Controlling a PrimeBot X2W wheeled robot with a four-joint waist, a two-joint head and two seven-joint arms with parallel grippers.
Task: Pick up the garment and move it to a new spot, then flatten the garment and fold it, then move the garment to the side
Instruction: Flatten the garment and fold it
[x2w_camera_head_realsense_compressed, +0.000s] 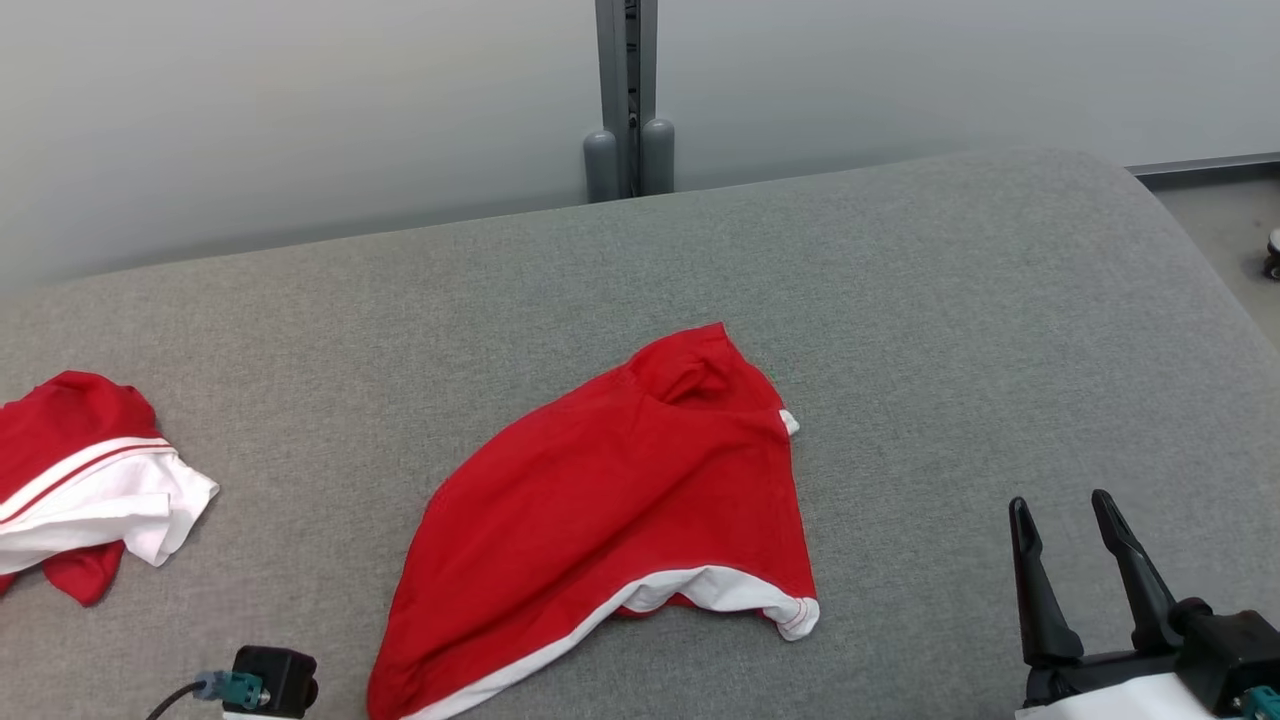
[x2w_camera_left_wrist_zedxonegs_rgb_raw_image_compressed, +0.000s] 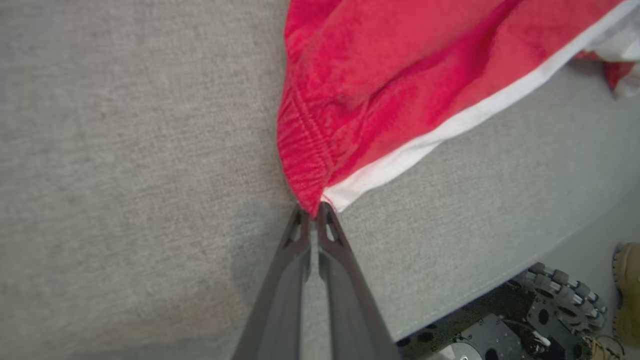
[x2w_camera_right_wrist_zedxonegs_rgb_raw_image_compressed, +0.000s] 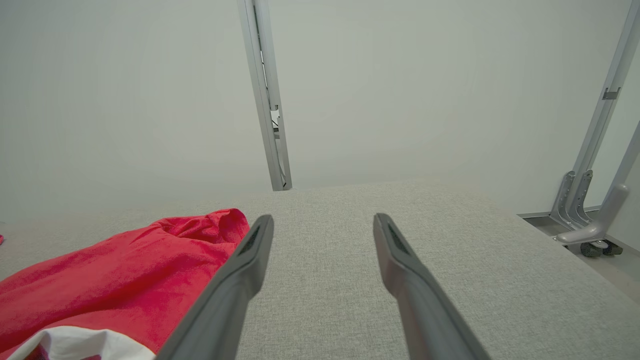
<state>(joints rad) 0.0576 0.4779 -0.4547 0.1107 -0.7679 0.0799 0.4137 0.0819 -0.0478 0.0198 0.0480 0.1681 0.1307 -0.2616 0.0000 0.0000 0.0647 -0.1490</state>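
The garment (x2w_camera_head_realsense_compressed: 620, 500) is red with a white trim band and lies spread and rumpled in the middle of the grey padded surface (x2w_camera_head_realsense_compressed: 950, 300). In the left wrist view my left gripper (x2w_camera_left_wrist_zedxonegs_rgb_raw_image_compressed: 313, 210) is shut on the garment's (x2w_camera_left_wrist_zedxonegs_rgb_raw_image_compressed: 400, 75) near corner, pinching the gathered red hem where the white band ends. That corner runs off the bottom edge of the head view, beside my left wrist housing (x2w_camera_head_realsense_compressed: 268, 682). My right gripper (x2w_camera_head_realsense_compressed: 1060, 502) stands open at the lower right, clear of the cloth, with nothing between its fingers. In the right wrist view the garment (x2w_camera_right_wrist_zedxonegs_rgb_raw_image_compressed: 125, 270) lies left of the open right gripper (x2w_camera_right_wrist_zedxonegs_rgb_raw_image_compressed: 323, 220).
A second red and white garment (x2w_camera_head_realsense_compressed: 80, 480) lies bunched at the left edge. A grey post (x2w_camera_head_realsense_compressed: 628, 100) stands behind the surface against the pale wall. The surface's near edge, my wheeled base (x2w_camera_left_wrist_zedxonegs_rgb_raw_image_compressed: 505, 325) and a tan shoe (x2w_camera_left_wrist_zedxonegs_rgb_raw_image_compressed: 627, 290) show in the left wrist view.
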